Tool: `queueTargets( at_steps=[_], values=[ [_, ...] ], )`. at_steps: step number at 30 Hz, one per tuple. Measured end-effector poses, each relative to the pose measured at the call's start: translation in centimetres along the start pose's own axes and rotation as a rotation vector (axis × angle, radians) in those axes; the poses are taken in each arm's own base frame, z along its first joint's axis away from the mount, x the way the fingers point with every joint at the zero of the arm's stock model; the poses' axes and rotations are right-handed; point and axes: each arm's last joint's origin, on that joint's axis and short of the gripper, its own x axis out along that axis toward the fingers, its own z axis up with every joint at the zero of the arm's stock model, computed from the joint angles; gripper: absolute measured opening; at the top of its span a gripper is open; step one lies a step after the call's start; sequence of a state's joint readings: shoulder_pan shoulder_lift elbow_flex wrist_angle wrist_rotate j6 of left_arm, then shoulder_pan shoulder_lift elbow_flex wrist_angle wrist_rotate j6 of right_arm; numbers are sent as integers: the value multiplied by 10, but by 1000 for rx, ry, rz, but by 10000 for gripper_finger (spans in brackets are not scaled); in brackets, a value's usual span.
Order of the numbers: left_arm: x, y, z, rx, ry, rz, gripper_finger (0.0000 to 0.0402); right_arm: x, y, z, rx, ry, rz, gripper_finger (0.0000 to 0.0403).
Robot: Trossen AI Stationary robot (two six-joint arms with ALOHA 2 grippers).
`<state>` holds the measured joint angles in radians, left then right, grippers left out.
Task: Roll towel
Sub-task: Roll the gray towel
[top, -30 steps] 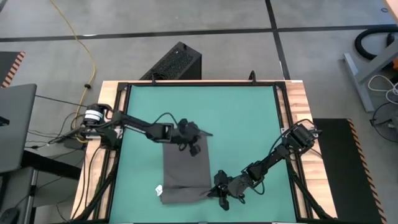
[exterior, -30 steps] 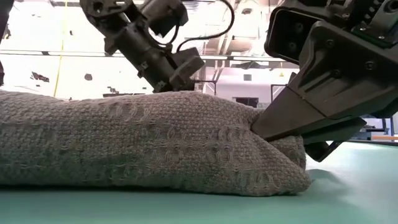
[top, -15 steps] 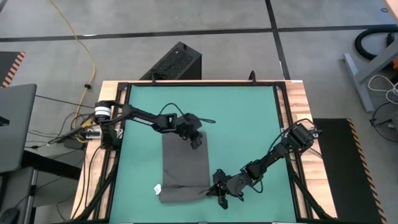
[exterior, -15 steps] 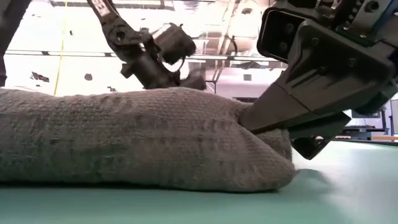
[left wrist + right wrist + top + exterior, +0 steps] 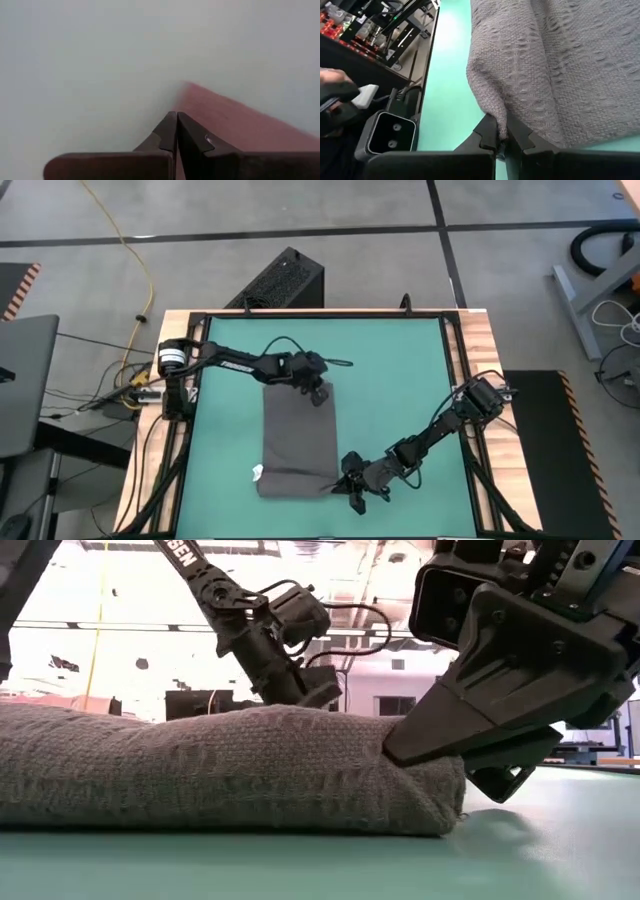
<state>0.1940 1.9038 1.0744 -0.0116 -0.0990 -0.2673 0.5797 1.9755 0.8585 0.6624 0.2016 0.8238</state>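
- The plain dark grey soft cloth towel [image 5: 297, 442] lies folded into a long strip on the green table mat [image 5: 390, 370], towards the front half, with its small white tag [image 5: 257, 473] at the front-left edge.
- It looks light, limp and thickly woven, with a coarse waffle texture that should give the fingers good purchase. It will likely sag and slump rather than hold a shape, so a roll probably needs even tension across its width.
- The corners and the short front edge look the most sensible places to take hold.
- The right gripper [image 5: 343, 484] is at the front-right corner, its jaws pinched together on a fold of the cloth; the low view shows the fabric bunched under its tip.
- The left gripper [image 5: 318, 393] sits at the far-right corner with jaws closed; whether cloth is caught between them cannot be told.
- White lettering on the left arm in the low view is only partly legible. The tag's print is too small to read.
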Motion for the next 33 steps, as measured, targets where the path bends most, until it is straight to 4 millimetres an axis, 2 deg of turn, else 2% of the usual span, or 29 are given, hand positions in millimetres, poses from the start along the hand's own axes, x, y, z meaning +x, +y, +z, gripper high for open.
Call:
queueTargets(
  at_steps=[4,7,10,14,18,21,25,33],
  values=[
    [-12,-17,0,69,58,-110,0,0,0,2,15,-8,5,29],
    [-34,-37,-5,128,42,-167,0,0,1,1,17,-10,12,29],
    [-60,-61,-30,208,41,-241,0,0,2,1,13,-16,19,29],
    [-86,-82,-77,231,26,-354,0,0,3,2,7,-23,23,29],
    [-91,-87,-128,205,80,-389,0,0,3,3,18,-31,27,29],
    [-91,-90,-150,180,75,-435,0,0,4,4,48,-44,40,29],
    [-97,-97,-166,205,54,-503,0,0,5,5,107,-52,51,29],
    [-111,-116,-185,265,73,-568,0,1,2,7,237,-46,35,29]
  ],
)
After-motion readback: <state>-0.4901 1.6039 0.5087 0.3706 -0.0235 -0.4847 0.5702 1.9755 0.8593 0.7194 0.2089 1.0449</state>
